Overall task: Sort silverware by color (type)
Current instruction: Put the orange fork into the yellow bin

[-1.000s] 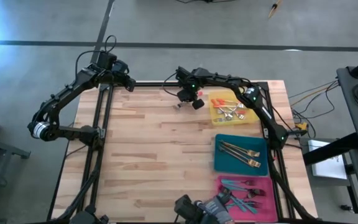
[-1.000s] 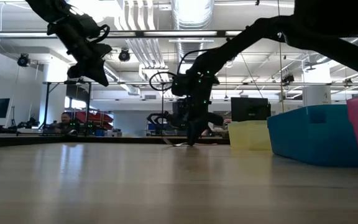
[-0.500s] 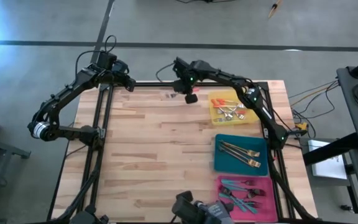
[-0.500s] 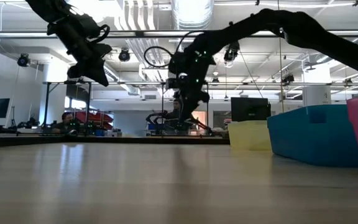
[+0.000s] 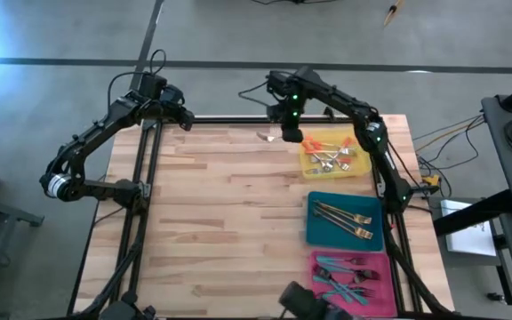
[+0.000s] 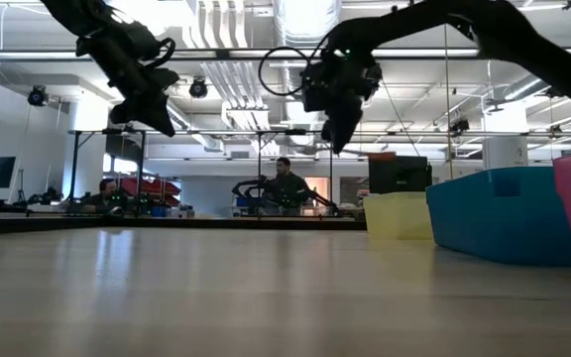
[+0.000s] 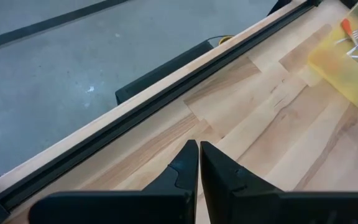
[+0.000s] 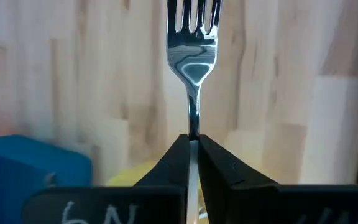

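While the right hand pinches a fork by its slim neck, shiny silver tines stick out past the fingers, held above the wooden bench beside the yellow tray of red-handled silverware. Teal tray: gold forks. Pink tray: teal-handled pieces. Left hand, fingers together, sits at the bench's far left corner.

One camera looks straight down on my surface; another sits level with it; both wrist cameras look closely along my pincers.
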### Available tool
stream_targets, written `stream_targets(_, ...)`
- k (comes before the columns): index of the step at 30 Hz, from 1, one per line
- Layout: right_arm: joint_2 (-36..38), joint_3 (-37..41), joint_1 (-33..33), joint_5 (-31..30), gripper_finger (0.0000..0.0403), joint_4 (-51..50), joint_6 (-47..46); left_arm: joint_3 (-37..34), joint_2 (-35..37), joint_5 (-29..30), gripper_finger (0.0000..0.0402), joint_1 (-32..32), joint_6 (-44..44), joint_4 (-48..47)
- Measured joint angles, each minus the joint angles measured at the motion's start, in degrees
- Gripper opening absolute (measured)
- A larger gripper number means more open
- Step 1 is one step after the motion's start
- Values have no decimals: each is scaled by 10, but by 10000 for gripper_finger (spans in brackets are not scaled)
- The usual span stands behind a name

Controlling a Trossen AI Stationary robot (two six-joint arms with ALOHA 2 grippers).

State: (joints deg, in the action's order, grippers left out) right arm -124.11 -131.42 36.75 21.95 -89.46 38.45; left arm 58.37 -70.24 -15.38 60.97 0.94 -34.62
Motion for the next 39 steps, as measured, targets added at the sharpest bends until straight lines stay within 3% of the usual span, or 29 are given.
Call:
stream_targets(5,59,70,25,6,12,-5,-19,0,0,0,0,0,0,6)
stream_targets(11,176,247,57,6,12,19,-28,0,0,0,0,0,0,17)
stream_targets(19,332,532,62,7,12,287,-53,0,0,0,0,0,0,66)
stream_targets(24,398,658,67,5,13,352,-55,0,0,0,0,0,0,94)
stream_targets(29,438,734,68,1,13,405,-65,0,0,0,0,0,0,109)
stream_targets(33,450,763,68,-53,13,461,-140,0,0,0,0,0,0,121)
stream_targets(36,451,772,69,-99,13,462,-182,0,0,0,0,0,0,122)
stream_targets(39,450,775,69,-104,22,441,-183,0,0,0,0,0,0,122)
